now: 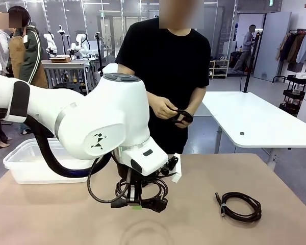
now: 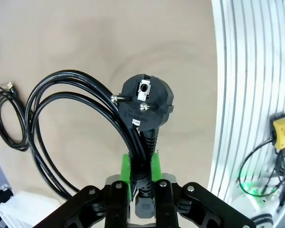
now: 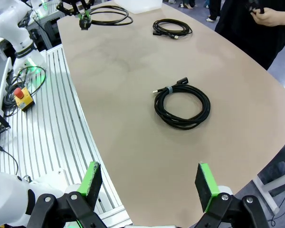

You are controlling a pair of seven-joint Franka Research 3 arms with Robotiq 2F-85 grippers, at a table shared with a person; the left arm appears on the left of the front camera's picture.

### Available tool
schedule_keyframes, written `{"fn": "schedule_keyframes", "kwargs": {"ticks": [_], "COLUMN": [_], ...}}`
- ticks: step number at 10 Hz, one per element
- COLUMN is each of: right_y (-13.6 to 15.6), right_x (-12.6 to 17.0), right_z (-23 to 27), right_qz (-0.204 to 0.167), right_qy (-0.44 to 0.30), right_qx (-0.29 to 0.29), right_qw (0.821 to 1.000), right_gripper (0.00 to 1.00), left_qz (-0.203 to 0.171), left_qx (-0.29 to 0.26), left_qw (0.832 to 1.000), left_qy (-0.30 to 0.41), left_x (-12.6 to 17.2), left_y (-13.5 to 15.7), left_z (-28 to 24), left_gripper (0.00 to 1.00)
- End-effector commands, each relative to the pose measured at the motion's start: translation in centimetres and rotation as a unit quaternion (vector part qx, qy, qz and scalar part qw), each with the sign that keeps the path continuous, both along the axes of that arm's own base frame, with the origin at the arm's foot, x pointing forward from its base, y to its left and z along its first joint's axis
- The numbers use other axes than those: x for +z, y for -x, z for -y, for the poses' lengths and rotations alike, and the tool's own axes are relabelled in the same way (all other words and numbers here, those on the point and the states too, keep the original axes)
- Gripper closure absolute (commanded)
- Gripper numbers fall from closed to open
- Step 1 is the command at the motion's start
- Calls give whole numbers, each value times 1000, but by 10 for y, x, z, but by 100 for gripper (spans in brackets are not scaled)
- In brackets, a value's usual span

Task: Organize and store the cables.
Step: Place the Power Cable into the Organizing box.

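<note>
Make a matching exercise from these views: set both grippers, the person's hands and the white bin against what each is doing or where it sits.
Column one
1. left gripper
2. right gripper
3. person's hands
4. white bin

Column two
A. at the far left corner of the table
B. open, nothing between its fingers
C. holding a black cable off the table
D. shut on the plugged cable

Pairs: 1-D, 2-B, 3-C, 4-A
</note>
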State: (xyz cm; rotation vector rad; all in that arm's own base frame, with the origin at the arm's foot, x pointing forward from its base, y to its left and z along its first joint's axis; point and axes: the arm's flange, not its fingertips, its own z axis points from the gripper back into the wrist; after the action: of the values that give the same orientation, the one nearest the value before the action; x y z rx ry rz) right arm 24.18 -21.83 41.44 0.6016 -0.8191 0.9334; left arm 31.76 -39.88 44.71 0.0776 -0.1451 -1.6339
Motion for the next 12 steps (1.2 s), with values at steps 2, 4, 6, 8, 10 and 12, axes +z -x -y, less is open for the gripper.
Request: {"fn": "schedule_keyframes", "kwargs": {"ticks": [2, 4, 6, 8, 10, 12], "right_y": [0, 0, 0, 0, 0, 0], "right_x": [0, 0, 0, 0, 0, 0], "right_z": [2, 2, 2, 2, 2, 2], "right_qz": [11, 11, 11, 11, 11, 11], "right_qy": [-2, -2, -2, -2, -2, -2], "right_qx": [5, 5, 5, 5, 5, 5], "right_qw": [1000, 1000, 1000, 1000, 1000, 1000], "right_gripper": [0, 0, 0, 0, 0, 0], "left_qz": [0, 0, -2, 37, 51, 47], "left_qx": [0, 0, 0, -32, -34, -40], "left_qw": [1000, 1000, 1000, 997, 997, 995], "left_qy": [0, 0, -1, 52, 53, 74], "left_x": [0, 0, -3, 31, 61, 89], "left_y": [0, 0, -1, -24, -62, -93], "left_z": [0, 0, 1, -21, -102, -179], "left_gripper": [100, 100, 81, 81, 81, 81]}}
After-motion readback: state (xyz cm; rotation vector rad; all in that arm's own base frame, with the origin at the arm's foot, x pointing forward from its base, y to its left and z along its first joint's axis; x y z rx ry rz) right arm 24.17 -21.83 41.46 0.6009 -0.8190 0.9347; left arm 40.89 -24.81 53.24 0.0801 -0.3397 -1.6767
